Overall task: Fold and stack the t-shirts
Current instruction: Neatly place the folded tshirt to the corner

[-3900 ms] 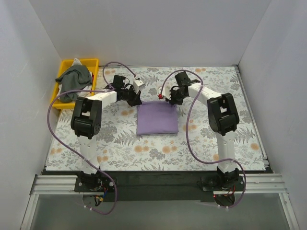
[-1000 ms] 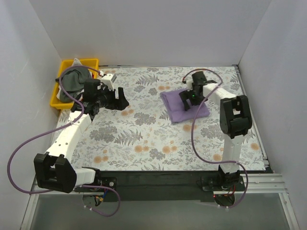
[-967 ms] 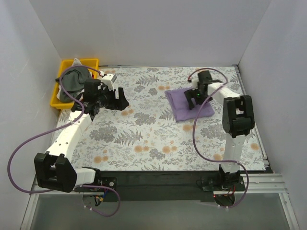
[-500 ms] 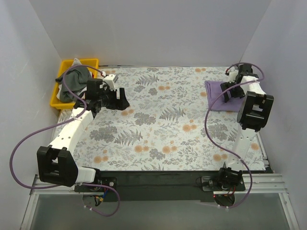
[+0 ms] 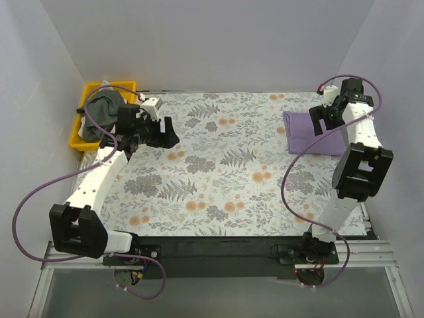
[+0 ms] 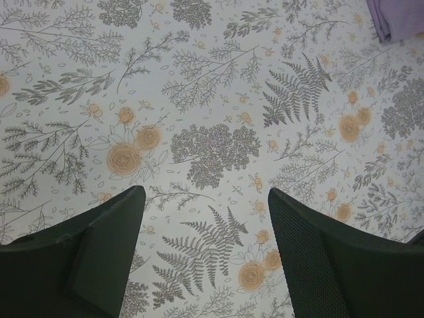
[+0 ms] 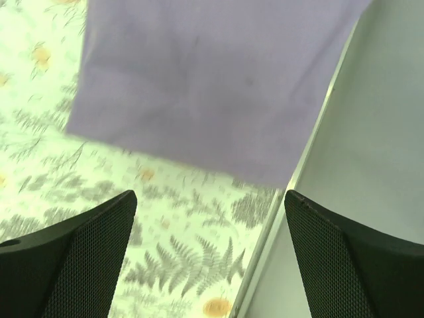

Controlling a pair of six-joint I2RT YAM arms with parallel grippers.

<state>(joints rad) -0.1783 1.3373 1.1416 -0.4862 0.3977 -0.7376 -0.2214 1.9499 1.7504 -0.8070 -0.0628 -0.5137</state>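
Observation:
The lilac t-shirt [image 5: 303,132] lies folded flat at the table's far right edge; it fills the top of the right wrist view [image 7: 212,79], and one corner shows in the left wrist view [image 6: 401,16]. My right gripper [image 5: 324,121] hovers open over its right side, holding nothing [image 7: 209,258]. The dark grey-green t-shirt [image 5: 103,112] is bunched in the yellow tray [image 5: 78,142] at the far left. Just right of that tray, my left gripper [image 5: 165,134] hangs open and empty above the bare floral cloth [image 6: 205,252].
The floral tablecloth [image 5: 218,172] covers the table. White walls enclose the back and both sides; the right wall and table rim [image 7: 371,132] sit right beside the lilac shirt. Purple cables loop off both arms [image 5: 40,192].
The right arm has slid the folded lilac shirt from the table's middle to the far right edge, then lifted off it. The left arm has drawn back near the tray and stays there.

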